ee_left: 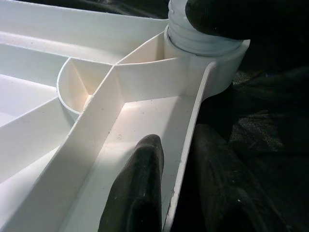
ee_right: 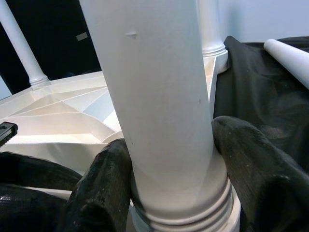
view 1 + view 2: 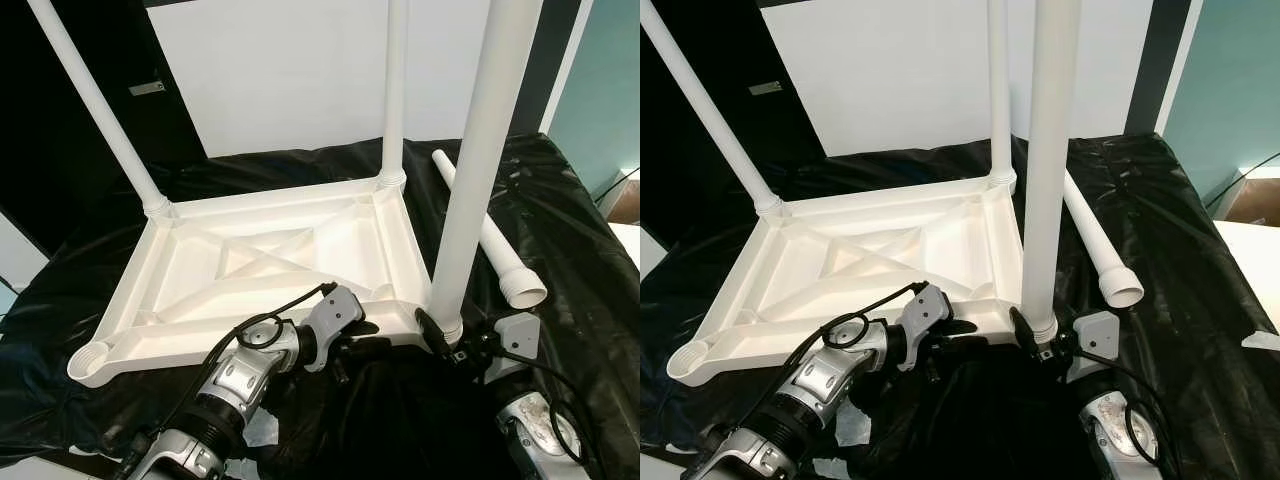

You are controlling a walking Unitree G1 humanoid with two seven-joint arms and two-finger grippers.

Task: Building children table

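Inverted white tabletop (image 3: 290,255) on the black-draped surface (image 3: 580,280): the right gripper (image 2: 169,193) clamps the near-right leg (image 3: 480,170) to seat it, while the left gripper (image 1: 178,193) pinches the near rim for steadiness; a spare leg (image 3: 490,235) lies along the right edge.

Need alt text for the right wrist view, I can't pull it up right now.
The right gripper clamps its two black fingers around the base of a white table leg at its corner socket. Behind lie the upturned tabletop, two more standing legs, and a loose leg on black sheeting.
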